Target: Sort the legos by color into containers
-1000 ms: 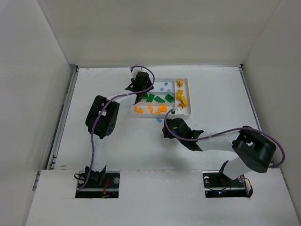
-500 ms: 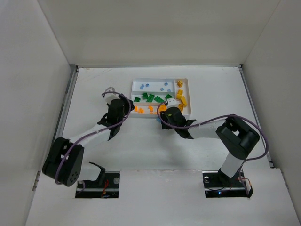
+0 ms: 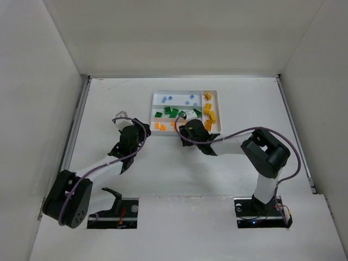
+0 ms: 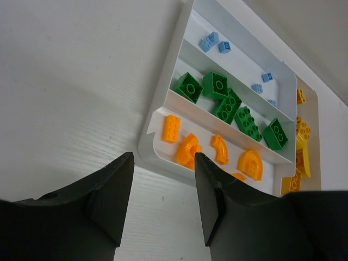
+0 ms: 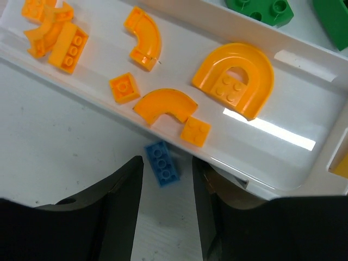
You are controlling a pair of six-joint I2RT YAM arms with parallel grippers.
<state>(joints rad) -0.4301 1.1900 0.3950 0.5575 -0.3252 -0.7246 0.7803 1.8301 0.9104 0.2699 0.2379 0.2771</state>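
Now your right claw [image 5: 167, 161] has edged nearer the tray [image 5: 304, 157] than half a second ago. Its jaws stand wide and empty, and the blue brick [image 5: 162, 163] lies between them on the table [image 5: 65, 141], just outside the tray's near wall. Your left claw [image 4: 160, 163] gapes empty too.

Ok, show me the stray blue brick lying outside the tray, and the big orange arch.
blue brick [image 5: 162, 163], right wrist view, centre of its studded top.
orange arch [image 5: 242, 56], right wrist view, top of its curved band.
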